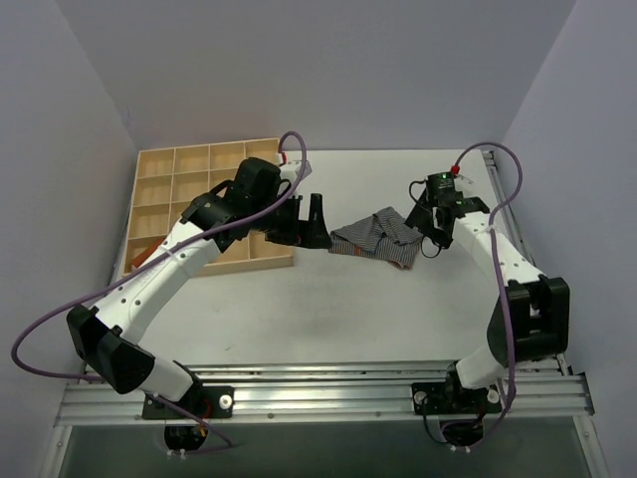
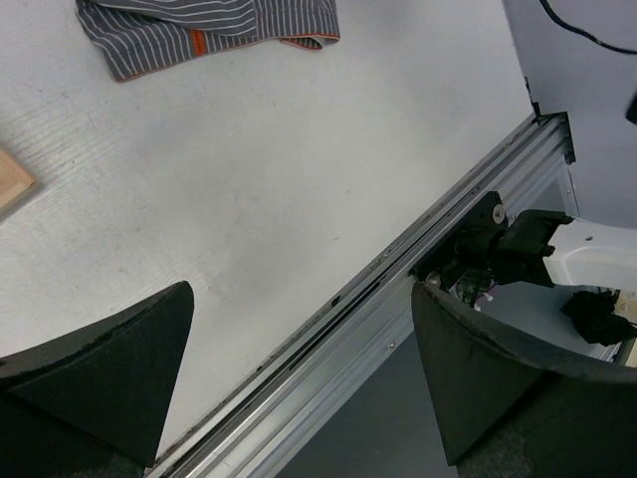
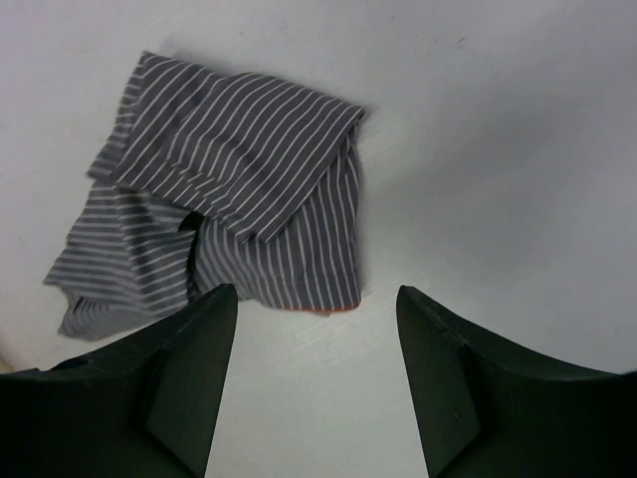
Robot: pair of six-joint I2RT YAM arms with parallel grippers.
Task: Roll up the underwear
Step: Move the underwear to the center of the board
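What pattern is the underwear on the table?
The underwear is grey with thin white stripes, orange edging; clearest in right wrist view.

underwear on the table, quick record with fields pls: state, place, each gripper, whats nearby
item: grey striped underwear, orange trim
state: loosely folded and rumpled, not rolled
place: lying on the table, between the two grippers
left gripper: open, empty, clear of the cloth
right gripper: open, empty, just by the cloth's edge
nearby: wooden compartment tray on the table's left side
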